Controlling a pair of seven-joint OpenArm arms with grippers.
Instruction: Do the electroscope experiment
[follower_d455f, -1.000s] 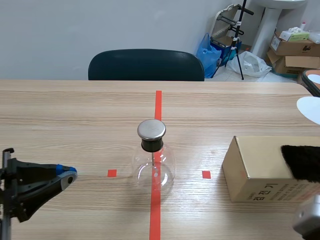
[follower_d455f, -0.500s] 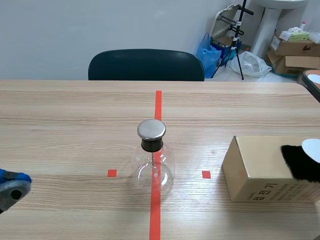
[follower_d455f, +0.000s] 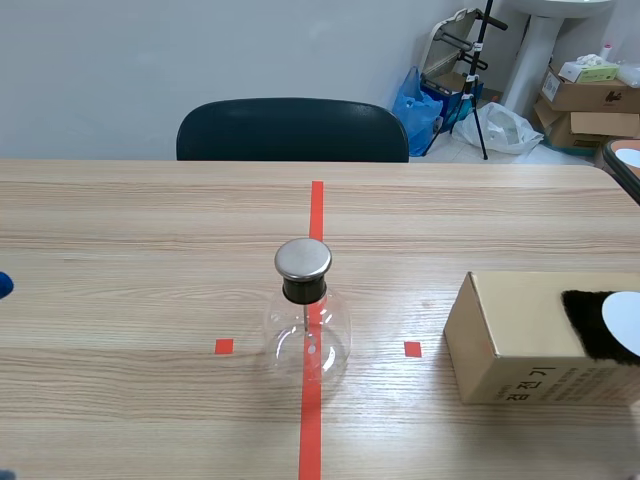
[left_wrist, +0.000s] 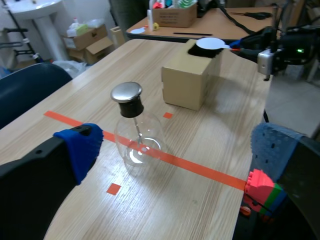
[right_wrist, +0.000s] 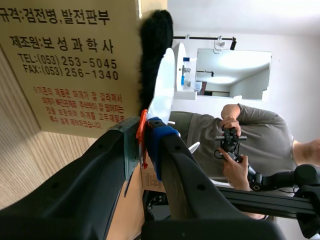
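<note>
The glass electroscope flask (follower_d455f: 307, 325) with its metal cap (follower_d455f: 303, 258) stands on the red tape line at mid-table; it is also in the left wrist view, where the flask (left_wrist: 136, 135) lies ahead of my left gripper (left_wrist: 177, 150). That gripper is open and empty, its blue pads (left_wrist: 80, 149) wide apart. A cardboard box (follower_d455f: 520, 340) at the right carries black fur (follower_d455f: 590, 320). My right gripper (right_wrist: 145, 134) is shut on the orange handle of a white disc (right_wrist: 163, 85), which sits against the fur (right_wrist: 152, 50). The disc (follower_d455f: 623, 327) shows at the scene's right edge.
A dark chair (follower_d455f: 292, 128) stands behind the far table edge. Boxes and bags (follower_d455f: 590, 95) crowd the back right corner. In the right wrist view a person (right_wrist: 250, 137) holds a controller beyond the table.
My left gripper has opened and pulled back to the left, almost out of the scene view. The white disc has come down onto the fur on the box.
</note>
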